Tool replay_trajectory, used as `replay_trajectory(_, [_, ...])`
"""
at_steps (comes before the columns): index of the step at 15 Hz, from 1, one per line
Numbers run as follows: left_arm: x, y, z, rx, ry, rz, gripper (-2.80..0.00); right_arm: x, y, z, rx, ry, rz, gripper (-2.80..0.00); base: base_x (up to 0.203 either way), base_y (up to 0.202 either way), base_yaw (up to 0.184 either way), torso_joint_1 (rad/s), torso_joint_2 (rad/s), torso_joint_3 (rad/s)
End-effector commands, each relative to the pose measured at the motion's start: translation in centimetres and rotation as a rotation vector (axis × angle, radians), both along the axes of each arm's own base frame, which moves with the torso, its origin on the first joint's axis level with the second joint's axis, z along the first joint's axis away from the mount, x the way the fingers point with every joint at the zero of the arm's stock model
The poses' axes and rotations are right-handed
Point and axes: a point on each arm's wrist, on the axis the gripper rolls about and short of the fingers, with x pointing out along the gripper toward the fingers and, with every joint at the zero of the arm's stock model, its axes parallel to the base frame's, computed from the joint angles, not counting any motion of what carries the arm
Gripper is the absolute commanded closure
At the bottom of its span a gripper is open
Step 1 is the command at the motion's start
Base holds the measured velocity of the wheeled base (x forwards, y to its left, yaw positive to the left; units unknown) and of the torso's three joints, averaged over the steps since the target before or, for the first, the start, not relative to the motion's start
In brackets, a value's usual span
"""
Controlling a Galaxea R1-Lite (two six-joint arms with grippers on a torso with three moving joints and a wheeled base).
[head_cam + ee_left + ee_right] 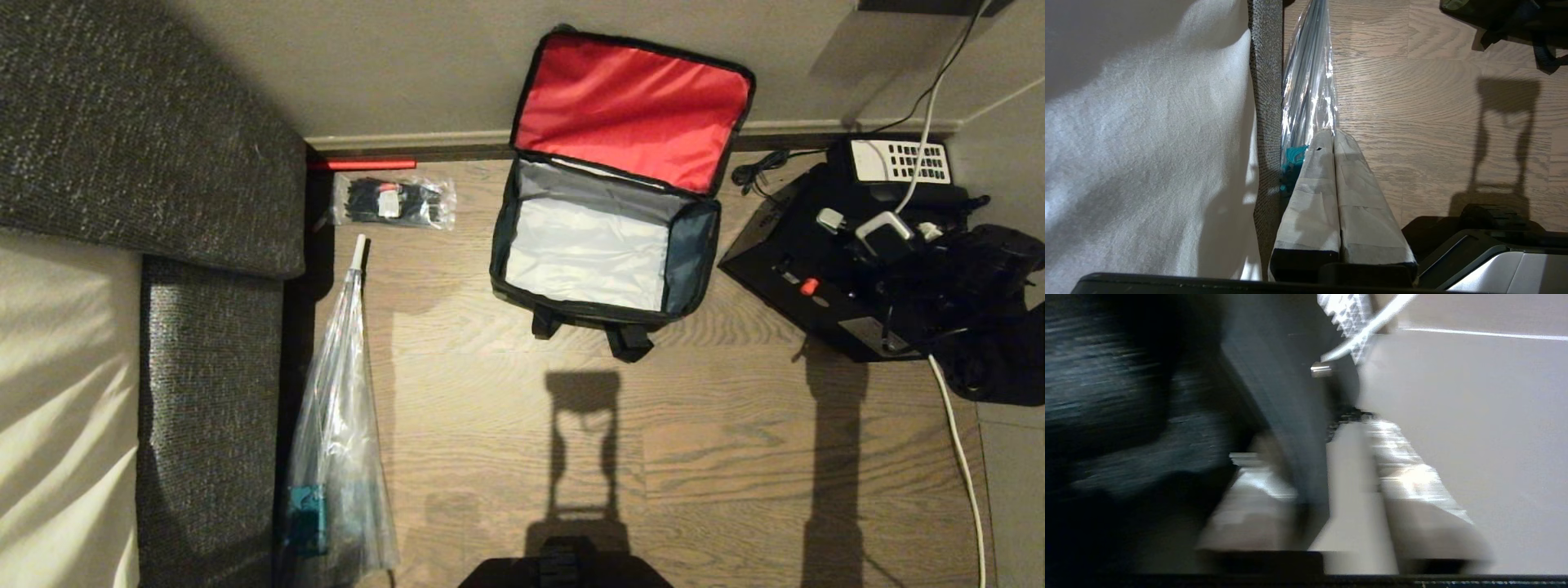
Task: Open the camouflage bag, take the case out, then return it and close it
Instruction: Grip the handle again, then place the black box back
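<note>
The camouflage bag (604, 245) lies open on the wood floor, its red-lined lid leaning back on the wall and its pale grey inside empty. To its right the black case (775, 261) with a small red knob rests tilted on the floor, outside the bag. My right gripper (861, 224) is at the case's far side; in the right wrist view its taped fingers (1355, 477) sit either side of a dark panel of the case (1282, 396), closed on it. My left gripper (1333, 132) is parked, shut and empty, beside the sofa.
A black telephone (898, 161) with a white keypad and a white cable (959, 457) lie by the case. A clear packet of black ties (394, 202) and a plastic-sleeved umbrella (339, 425) lie left of the bag. A grey sofa (147, 139) fills the left side.
</note>
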Motion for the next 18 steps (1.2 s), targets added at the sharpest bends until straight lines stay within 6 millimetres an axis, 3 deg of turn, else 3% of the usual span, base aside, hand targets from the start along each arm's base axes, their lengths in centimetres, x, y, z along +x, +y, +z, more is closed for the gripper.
replay_trajectory(1, [0.0,0.0,0.0,0.0,0.0,0.001,0.0,-0.3,0.0,0.8,-0.012,-0.024,-0.003,0.0,0.0,0.0,0.0,0.0,0.0,0.0])
replay_trajectory(6, [0.0,0.0,0.0,0.0,0.0,0.001,0.0,-2.1,0.7,3.5,-0.027,-0.043,0.001,0.0,0.0,0.0,0.0,0.0,0.0,0.0])
replay_trajectory(12, [0.0,0.0,0.0,0.0,0.0,0.001,0.0,-9.0,2.9,8.4,-0.084,-0.076,0.003,0.0,0.0,0.0,0.0,0.0,0.0,0.0])
replay_trajectory(18, [0.0,0.0,0.0,0.0,0.0,0.001,0.0,-13.7,4.3,12.3,-0.132,-0.134,0.006,0.0,0.0,0.0,0.0,0.0,0.0,0.0])
